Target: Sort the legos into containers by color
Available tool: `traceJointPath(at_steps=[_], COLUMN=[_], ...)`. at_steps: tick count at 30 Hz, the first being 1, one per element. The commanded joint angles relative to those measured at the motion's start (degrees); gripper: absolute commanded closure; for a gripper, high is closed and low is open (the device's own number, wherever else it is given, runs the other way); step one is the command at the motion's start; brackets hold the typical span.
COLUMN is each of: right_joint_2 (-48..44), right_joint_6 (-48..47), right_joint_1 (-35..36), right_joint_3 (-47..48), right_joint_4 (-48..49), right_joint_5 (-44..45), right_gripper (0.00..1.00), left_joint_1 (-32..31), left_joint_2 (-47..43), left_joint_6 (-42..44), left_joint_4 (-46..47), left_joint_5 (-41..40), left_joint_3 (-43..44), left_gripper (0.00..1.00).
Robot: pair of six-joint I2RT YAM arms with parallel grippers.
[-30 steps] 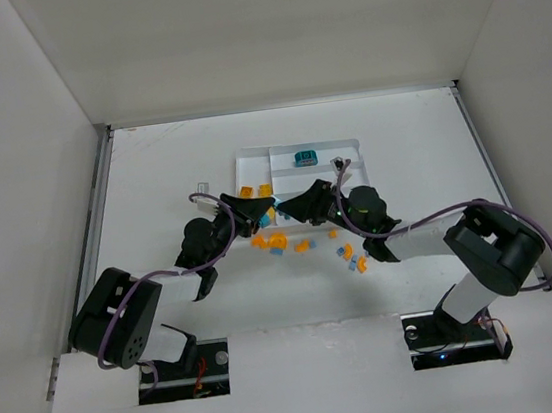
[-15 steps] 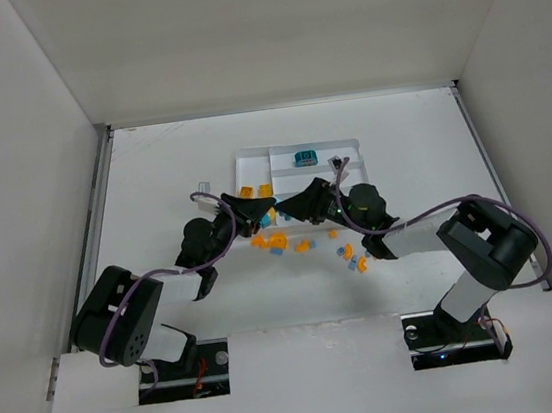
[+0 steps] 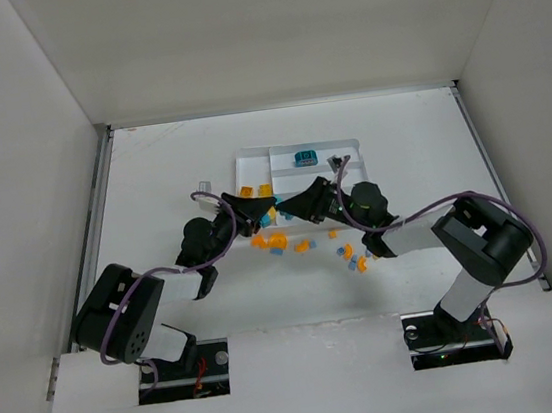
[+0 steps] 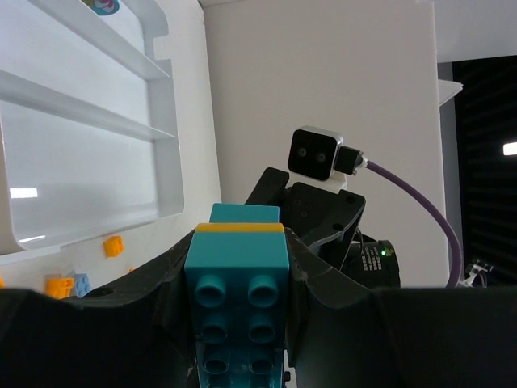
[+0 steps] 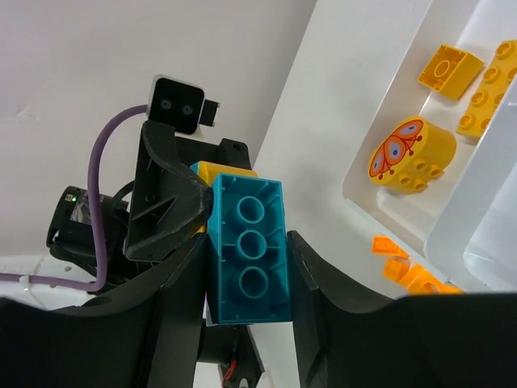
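Both pinch brick stack (image 4: 237,271): left hand (image 4: 238,246), right hand (image 5: 247,242).

Blocked at 6 o'clock of the tray (image 3: 245,154) by left gripper (image 3: 264,208) and right gripper (image 3: 291,208), nose to nose, both clamped on one brick stack (image 4: 237,267). Cluttered from 5 to 7 o'clock with loose bricks (image 3: 301,246). Open over bare table (image 3: 153,191) at 9 and 3 o'clock; narrower at 12, hemmed by back wall (image 3: 275,35).

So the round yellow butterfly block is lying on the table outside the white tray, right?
Not outside: the right wrist view shows the round yellow plastic butterfly block inside a compartment of the white plastic tray, beside two yellow-orange bricks.
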Motion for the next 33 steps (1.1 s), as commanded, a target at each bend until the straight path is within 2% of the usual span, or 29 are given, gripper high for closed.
traceJointPath(at_steps=[1, 13, 18, 25, 33], right_joint_2=[-2.7, -2.6, -0.8, 2.2, 8.0], right_joint_6=[0.8, -1.2, -6.6, -17.9, -24.8], right_joint_1=[-3.4, -12.8, -17.6, -18.9, -19.7], right_joint_3=[-0.3, 0.4, 6.4, 19.5, 32.4], right_joint_4=[5.9, 1.0, -12.4, -39.0, -55.4], right_joint_5=[0.5, -1.9, 2.0, 16.1, 20.4], right_gripper=[0.61, 0.61, 0.61, 0.60, 0.58], left_joint_1=[0.4, 2.9, 3.4, 2.4, 1.6], left_joint_2=[0.0, 2.8, 4.3, 7.0, 8.5], left_joint_6=[0.7, 0.1, 0.1, 2.3, 5.1], left_joint_4=[5.1, 9.4, 10.3, 10.3, 10.4], left_joint_5=[2.8, 6.6, 6.8, 6.4, 5.8], left_joint_3=[1.1, -1.2, -0.8, 0.6, 1.1], left_gripper=[0.88, 0.84, 0.84, 0.85, 0.85])
